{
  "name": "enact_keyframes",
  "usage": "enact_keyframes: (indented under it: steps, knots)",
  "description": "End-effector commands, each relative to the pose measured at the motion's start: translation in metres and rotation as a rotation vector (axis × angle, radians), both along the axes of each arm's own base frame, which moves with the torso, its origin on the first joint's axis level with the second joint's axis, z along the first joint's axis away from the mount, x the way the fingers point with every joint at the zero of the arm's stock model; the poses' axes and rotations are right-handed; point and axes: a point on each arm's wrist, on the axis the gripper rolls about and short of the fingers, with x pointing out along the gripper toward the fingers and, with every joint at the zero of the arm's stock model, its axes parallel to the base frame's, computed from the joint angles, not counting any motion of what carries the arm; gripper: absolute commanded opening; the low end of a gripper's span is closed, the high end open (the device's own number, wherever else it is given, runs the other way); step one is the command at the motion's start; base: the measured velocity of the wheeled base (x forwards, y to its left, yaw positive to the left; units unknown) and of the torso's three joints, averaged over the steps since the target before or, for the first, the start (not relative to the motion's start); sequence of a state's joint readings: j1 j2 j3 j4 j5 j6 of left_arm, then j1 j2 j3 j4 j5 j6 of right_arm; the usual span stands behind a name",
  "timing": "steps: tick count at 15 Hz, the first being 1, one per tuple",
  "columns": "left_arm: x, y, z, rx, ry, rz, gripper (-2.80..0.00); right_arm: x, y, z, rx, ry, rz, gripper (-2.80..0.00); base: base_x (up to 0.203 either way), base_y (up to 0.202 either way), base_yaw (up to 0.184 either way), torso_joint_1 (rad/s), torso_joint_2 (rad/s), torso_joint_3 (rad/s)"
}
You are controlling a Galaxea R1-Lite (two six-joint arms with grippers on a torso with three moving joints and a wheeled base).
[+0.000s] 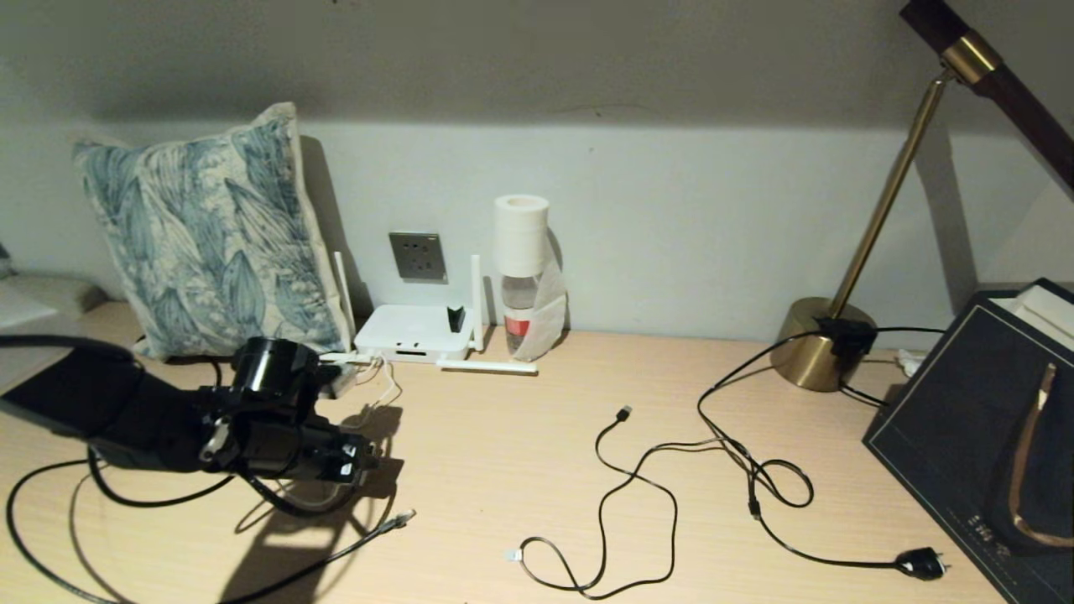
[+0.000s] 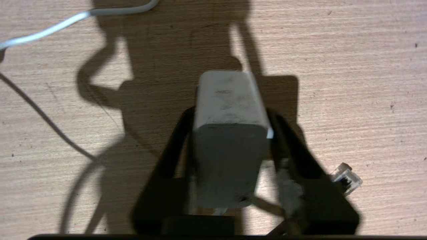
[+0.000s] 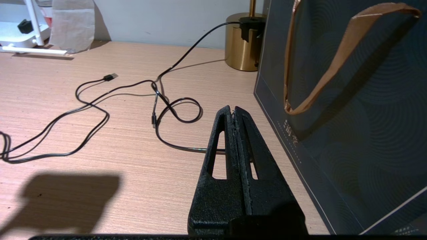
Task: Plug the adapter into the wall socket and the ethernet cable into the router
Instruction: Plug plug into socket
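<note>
- The router (image 1: 413, 333) lies flat on the table (image 1: 520, 428) against the wall, and everything below is placed from it.
- The wall socket (image 1: 417, 256) sits on the wall directly above the router, with nothing plugged into it.
- The left pincer (image 2: 230, 140) hovers over the table in front of the router and a little to its left, with its shadow cast on the wood.
- The adapter (image 2: 230, 133) stands between the left pincer's fingers (image 2: 173, 150). They flank it on both sides, partly apart; whether they press on it or have let go, I cannot tell.
- The adapter's thin white cord (image 1: 384, 387) curls over the table just in front of the router.
- The ethernet cable (image 1: 336, 549) lies on the table nearer the robot than the router, its clear connector (image 2: 347, 176) resting beside the left pincer, unplugged.
- The right pincer (image 3: 234, 111) is far to the right of the router, beside a dark paper bag (image 3: 350, 116), fingers pressed together and holding nothing.
- A thin black USB cable (image 1: 625, 486) winds over the table to the right of the router.
</note>
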State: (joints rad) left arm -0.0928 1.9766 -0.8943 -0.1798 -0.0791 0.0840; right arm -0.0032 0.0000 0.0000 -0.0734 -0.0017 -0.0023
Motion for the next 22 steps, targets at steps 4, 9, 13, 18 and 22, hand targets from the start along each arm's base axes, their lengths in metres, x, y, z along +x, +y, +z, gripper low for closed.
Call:
enact_keyframes:
  steps: [4, 9, 13, 18, 22]
  knots:
    - [0.0, 0.0, 0.001, -0.003, -0.005, 0.0, 0.0, 0.002, 0.0, -0.007, -0.001, 0.026, 0.0, -2.8, 0.0, 0.0, 0.0, 0.0, 0.0, 0.0]
    - [0.0, 0.0, -0.002, -0.001, 0.002, -0.002, 0.0, 0.002, 0.0, -0.007, -0.001, 0.026, 0.0, -2.8, 0.0, 0.0, 0.0, 0.0, 0.0, 0.0]
    - [0.002, 0.0, -0.007, 0.0, 0.02, -0.002, 0.0, 0.002, 0.0, -0.007, -0.001, 0.026, 0.0, -2.8, 0.0, 0.0, 0.0, 0.0, 0.0, 0.0]
    - [0.004, -0.001, -0.009, 0.001, 0.019, -0.003, 0.0, 0.002, 0.0, -0.007, -0.001, 0.026, 0.0, -2.8, 0.0, 0.0, 0.0, 0.0, 0.0, 0.0]
    - [0.011, -0.001, 0.002, -0.003, -0.028, -0.002, 0.0, 0.002, 0.0, -0.007, -0.001, 0.026, 0.0, -2.8, 0.0, 0.0, 0.0, 0.0, 0.0, 0.0]
